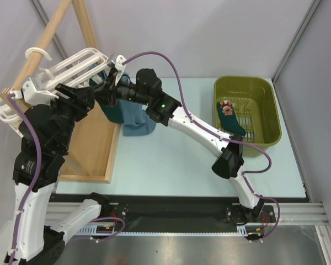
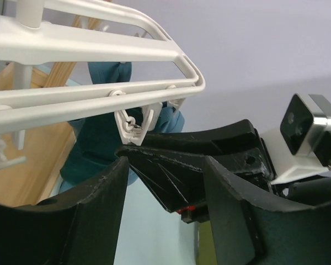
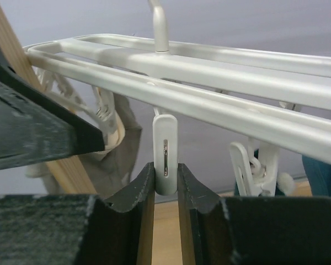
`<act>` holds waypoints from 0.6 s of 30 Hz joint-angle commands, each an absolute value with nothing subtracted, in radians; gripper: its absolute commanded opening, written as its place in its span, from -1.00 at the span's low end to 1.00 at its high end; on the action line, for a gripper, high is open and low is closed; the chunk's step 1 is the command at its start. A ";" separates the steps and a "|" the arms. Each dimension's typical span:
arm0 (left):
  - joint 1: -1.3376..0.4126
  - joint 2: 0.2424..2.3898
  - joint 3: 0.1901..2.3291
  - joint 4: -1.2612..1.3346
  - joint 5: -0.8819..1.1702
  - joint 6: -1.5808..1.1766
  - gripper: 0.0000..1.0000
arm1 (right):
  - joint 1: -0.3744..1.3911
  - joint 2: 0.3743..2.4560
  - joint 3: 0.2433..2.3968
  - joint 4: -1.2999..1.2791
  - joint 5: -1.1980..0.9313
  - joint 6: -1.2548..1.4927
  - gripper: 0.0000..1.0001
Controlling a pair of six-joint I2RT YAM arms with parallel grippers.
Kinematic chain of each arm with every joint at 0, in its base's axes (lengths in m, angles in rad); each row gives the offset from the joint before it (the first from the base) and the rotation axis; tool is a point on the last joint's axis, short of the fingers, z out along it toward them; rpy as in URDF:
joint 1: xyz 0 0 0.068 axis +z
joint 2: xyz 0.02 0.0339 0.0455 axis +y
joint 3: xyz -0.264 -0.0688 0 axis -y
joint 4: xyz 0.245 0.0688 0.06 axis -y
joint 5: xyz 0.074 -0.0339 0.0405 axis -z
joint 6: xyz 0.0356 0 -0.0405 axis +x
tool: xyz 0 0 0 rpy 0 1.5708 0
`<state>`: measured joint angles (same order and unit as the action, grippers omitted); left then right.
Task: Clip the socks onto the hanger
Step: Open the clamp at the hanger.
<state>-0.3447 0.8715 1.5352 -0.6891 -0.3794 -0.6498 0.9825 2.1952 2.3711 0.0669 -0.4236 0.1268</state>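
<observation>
Jaws of the right gripper point(image 3: 165, 172) pinch a white clip point(image 3: 165, 146) under the hanger point(image 3: 220, 105); the left gripper point(image 2: 165, 165) gapes half-wide, empty (socks point(image 1: 129, 113) hang at ten o'clock). Best to squeeze the clip fully open before feeding in any sock edge.

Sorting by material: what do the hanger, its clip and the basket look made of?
Hanger: white plastic, smooth, glossy moulded bars. Its clip in the right pincer: same white plastic, a thin metallic strip down its middle. Basket: likely plastic, olive-green, glossy rim, slotted floor.
</observation>
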 commanded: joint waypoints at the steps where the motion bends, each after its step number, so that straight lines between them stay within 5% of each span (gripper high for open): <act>1: -0.341 0.890 1.555 -0.776 -0.431 -0.759 0.22 | 0.986 2.138 2.416 0.025 -0.491 0.158 -1.00; 14: -0.302 0.985 1.686 -0.908 -0.499 -0.808 0.13 | 0.976 2.138 2.410 0.020 -0.509 0.198 -1.00; 18: -0.301 0.976 1.675 -0.868 -0.531 -0.766 -0.06 | 0.973 2.138 2.411 0.021 -0.521 0.207 -1.00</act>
